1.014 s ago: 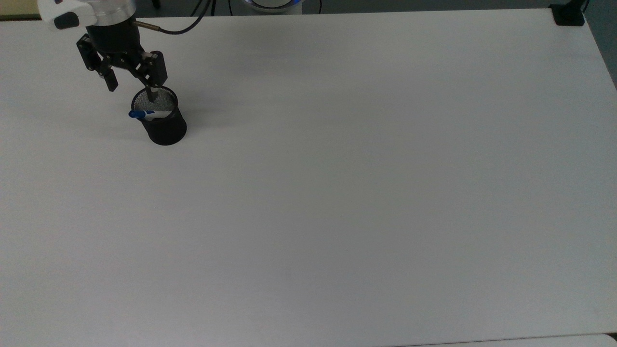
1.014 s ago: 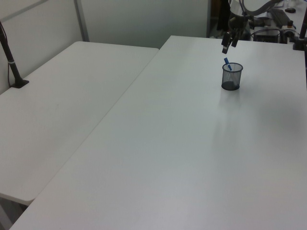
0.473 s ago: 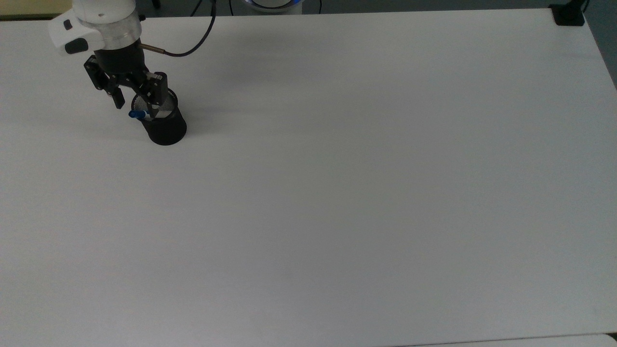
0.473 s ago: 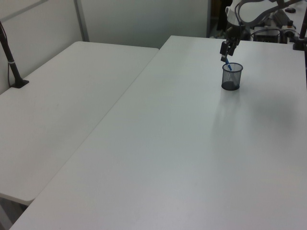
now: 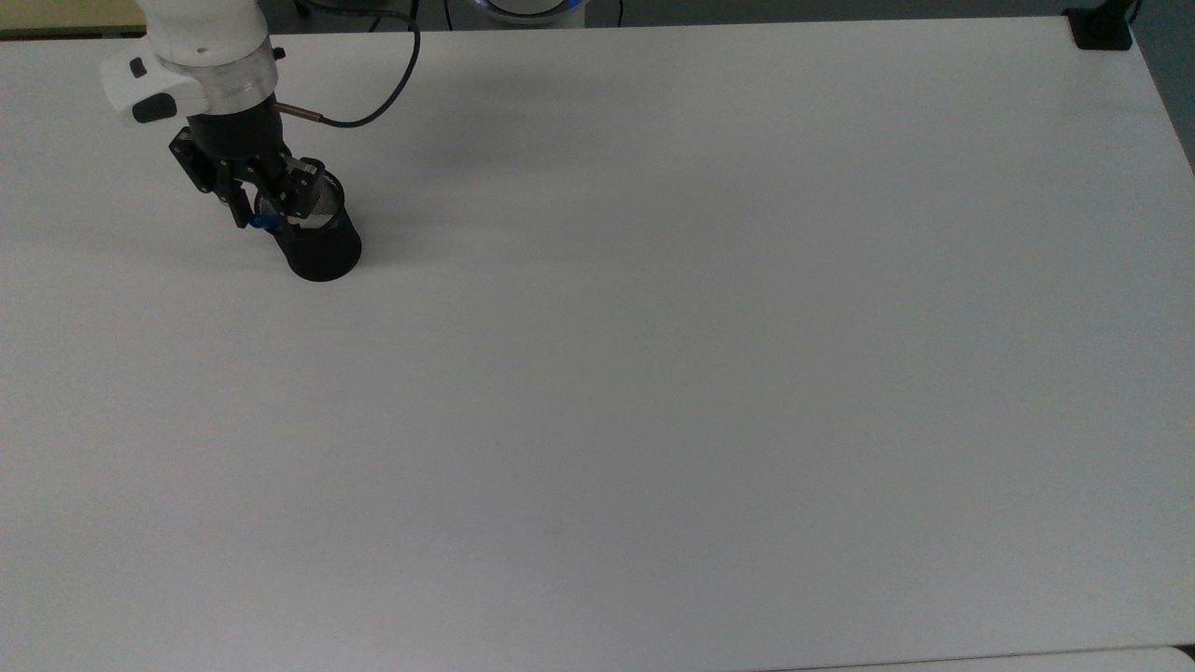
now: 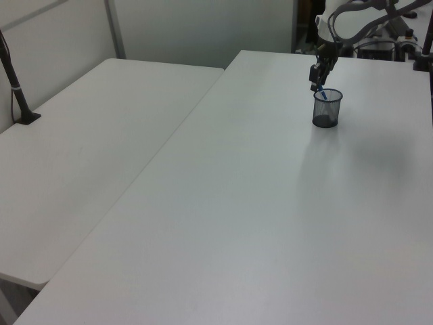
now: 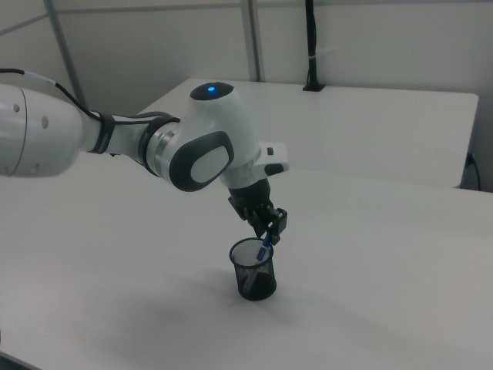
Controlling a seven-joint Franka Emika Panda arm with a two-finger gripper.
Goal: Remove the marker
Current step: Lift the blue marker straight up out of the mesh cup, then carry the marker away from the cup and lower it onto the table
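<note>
One marker (image 7: 264,248) leans in the mesh cup (image 7: 254,279), blue end up; the hand (image 7: 267,231) brackets it, grip unclear.

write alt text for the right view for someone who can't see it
A white robot arm reaches down so its black gripper sits at the blue top of a marker leaning in a black mesh cup on a white table. A second white table stands behind.

**Count of things in the scene**

One marker (image 7: 263,250), one black mesh cup (image 7: 255,270) and one robot arm (image 7: 192,150) with one gripper (image 7: 267,232). Two white tables: one (image 6: 270,203) at the left view's right, another (image 6: 81,156) at the left view's left.
</note>
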